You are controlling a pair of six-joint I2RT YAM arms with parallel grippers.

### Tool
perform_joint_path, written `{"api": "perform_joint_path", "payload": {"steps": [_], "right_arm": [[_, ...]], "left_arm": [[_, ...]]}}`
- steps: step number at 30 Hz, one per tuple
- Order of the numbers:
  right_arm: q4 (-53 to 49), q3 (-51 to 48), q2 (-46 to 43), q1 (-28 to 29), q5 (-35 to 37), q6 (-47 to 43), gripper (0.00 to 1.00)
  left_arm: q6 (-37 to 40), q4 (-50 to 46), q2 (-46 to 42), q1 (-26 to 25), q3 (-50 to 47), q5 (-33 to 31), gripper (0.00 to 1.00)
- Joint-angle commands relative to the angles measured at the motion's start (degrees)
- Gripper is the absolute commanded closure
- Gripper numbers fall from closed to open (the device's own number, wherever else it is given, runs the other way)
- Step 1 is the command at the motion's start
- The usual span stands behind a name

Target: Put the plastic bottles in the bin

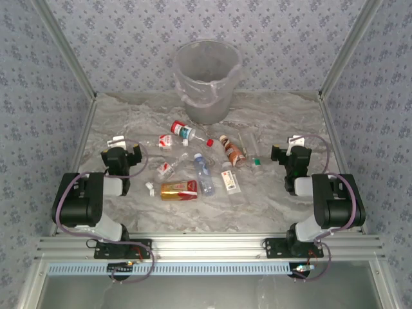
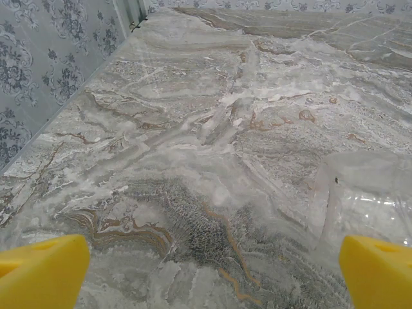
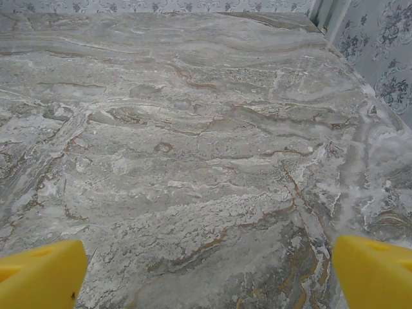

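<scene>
The small plastic bottles point(image 1: 201, 164), mostly clear with red, white, blue and green caps, lie on their sides in a loose huddle at the middle of the top view, between my arms. None is in the round, tapered, translucent grey-white bin point(image 1: 207, 109), which stands upright at upper centre, just beyond them. My left gripper point(image 1: 124, 145) and my right gripper point(image 1: 287, 145) flank the huddle, both spread wide and holding nothing. My yellow fingertips point(image 2: 40, 270) sit at the bottom corners of each wrist view with bare table point(image 3: 193, 161) between.

Rolling worries me most. The bottles are round and lying down, so I judge a finger landing off-centre would send one skidding into its neighbours. Some lie close together, like the gold-and-red bottle point(image 1: 179, 188) and the blue-labelled clear bottle point(image 1: 204, 175) beside it, so closing on one may catch two. The clear ones look thin and could buckle or squirt out. The thin clear liner point(image 1: 193, 96) draped over the bin's rim could snag a finger, and the bin looks light enough to tip if knocked.

The table is a smooth-looking grey marbled surface veined with brown. Blue-grey floral walls point(image 1: 38, 96) close it in at back and sides, with metal posts point(image 1: 64, 46) at the corners.
</scene>
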Motion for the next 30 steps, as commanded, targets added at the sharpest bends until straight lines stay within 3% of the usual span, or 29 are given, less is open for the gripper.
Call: {"api": "perform_joint_path", "payload": {"steps": [1, 22, 30], "right_arm": [[1.4, -0.1, 0.2, 0.2, 1.0, 0.8, 0.0], [1.9, -0.4, 0.0, 0.2, 0.8, 0.7, 0.0], [-8.8, 2.8, -6.8, 0.2, -1.8, -0.5, 0.0]], "left_arm": [[-0.5, 0.8, -0.7, -0.1, 0.5, -0.7, 0.0], [-0.4, 0.9, -0.8, -0.1, 0.4, -0.6, 0.01], [0.2, -15.0, -6.7, -0.1, 6.5, 0.4, 0.01]]}}
